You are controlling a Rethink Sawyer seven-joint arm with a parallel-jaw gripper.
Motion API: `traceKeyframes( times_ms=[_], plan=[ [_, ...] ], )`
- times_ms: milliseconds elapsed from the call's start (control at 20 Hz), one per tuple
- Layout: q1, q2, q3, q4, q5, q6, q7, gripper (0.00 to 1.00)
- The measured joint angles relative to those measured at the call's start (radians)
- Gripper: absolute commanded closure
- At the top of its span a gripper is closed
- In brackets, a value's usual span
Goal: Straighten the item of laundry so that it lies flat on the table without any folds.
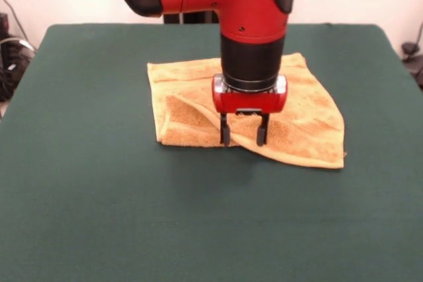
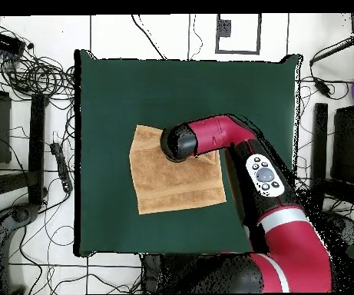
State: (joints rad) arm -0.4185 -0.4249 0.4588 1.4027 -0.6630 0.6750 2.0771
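Note:
The golden-tan towel (image 1: 304, 120) lies on the dark green table (image 1: 99, 196) near its middle, with diagonal creases and a fold along its near edge. It also shows in the overhead view (image 2: 176, 184) as a rough rectangle, partly covered by the arm. My gripper (image 1: 243, 138) hangs straight down over the towel's near edge. Its two black fingers (image 1: 225, 133) are spread apart, with their tips at or just above the cloth and nothing between them. In the overhead view the arm's wrist (image 2: 178, 142) hides the gripper.
The red and black arm (image 2: 276, 192) reaches in over the table from the base side. Cables and equipment (image 2: 26, 69) lie on the floor around the table. Wide bare green top (image 1: 211, 229) surrounds the towel on every side.

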Motion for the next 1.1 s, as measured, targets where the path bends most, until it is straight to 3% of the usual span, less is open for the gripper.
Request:
traceKeyframes(
  times_ms=[750,1100],
  plan=[
    [0.015,-0.066,0.002,-0.027,-0.019,0.000,0.000,0.00],
    [0.054,-0.180,-0.099,0.061,0.045,-0.017,0.024,0.00]
  ],
)
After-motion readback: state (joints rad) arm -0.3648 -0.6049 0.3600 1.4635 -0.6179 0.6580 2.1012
